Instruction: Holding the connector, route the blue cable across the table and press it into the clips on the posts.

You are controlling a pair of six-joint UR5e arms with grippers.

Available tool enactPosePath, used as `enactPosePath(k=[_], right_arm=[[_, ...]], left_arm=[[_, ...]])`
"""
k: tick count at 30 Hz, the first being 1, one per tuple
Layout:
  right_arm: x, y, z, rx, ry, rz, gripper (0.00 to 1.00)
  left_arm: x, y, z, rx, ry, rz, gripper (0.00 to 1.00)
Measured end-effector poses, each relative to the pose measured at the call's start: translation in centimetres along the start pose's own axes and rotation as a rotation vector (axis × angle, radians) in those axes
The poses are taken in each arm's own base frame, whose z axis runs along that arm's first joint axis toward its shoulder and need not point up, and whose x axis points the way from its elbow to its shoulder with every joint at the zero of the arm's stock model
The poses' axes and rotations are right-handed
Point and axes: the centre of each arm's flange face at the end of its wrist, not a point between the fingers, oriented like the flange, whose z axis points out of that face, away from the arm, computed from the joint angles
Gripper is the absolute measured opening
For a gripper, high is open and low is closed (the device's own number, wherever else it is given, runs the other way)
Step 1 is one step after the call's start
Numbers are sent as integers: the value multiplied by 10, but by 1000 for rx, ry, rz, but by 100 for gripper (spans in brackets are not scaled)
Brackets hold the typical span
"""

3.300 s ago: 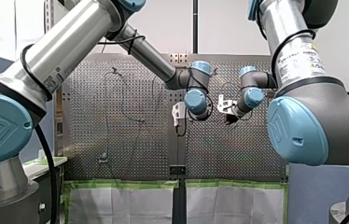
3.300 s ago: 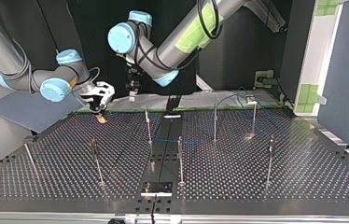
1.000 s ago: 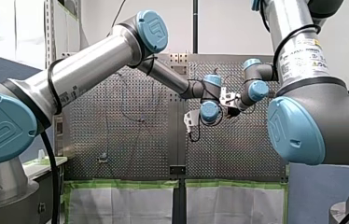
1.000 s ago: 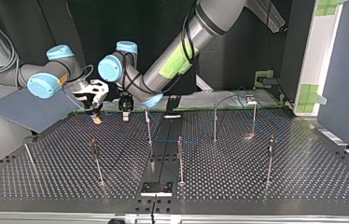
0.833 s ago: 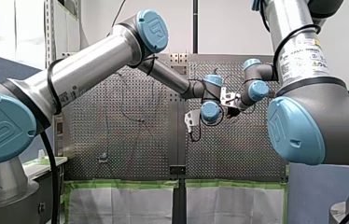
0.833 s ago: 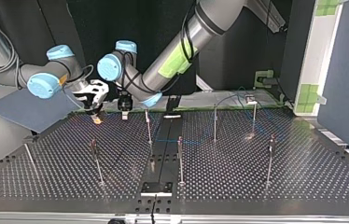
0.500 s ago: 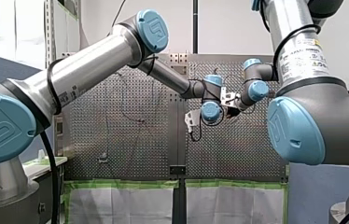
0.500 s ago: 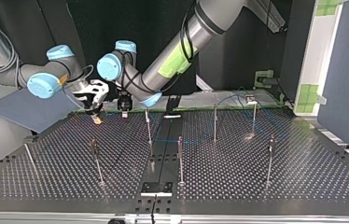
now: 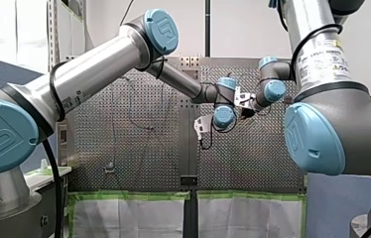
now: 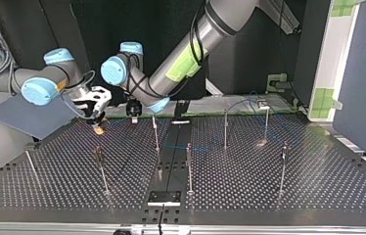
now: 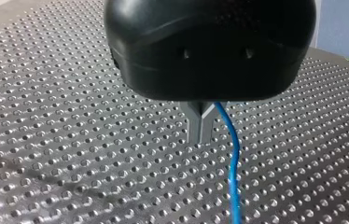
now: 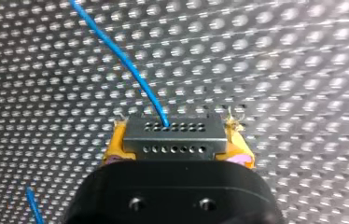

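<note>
perforated table (image 10: 269, 186) under right gripper (image 12: 177, 142) clamping connector (image 12: 175, 133); left gripper (image 11: 200, 133) pinches blue cable (image 11: 233, 177)

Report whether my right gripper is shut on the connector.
My right gripper is shut on the connector: yellow pads press both its sides.

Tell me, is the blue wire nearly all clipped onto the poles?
Well under way. Done: my right gripper is shut on the connector. In hand: my left gripper pinches the blue cable close by. To do: the cable is already hooked onto several of the posts, so only the last stretch of the routing remains.
</note>
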Motion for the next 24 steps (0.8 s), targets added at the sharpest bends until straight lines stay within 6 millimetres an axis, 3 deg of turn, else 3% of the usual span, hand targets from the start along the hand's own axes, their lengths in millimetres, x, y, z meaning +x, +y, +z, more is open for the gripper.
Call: enactPosePath(k=[4, 15, 24], right_arm=[[19, -4, -7, 8, 30, 2, 0], [73, -14, -37, 17, 96, 0, 0], [104, -20, -61, 31, 125, -1, 0]], left_arm=[[-20, -5, -8, 6, -8, -1, 0], [-103, -17, -31, 21, -86, -39, 0], [-172, -17, -58, -9, -150, -81, 0]])
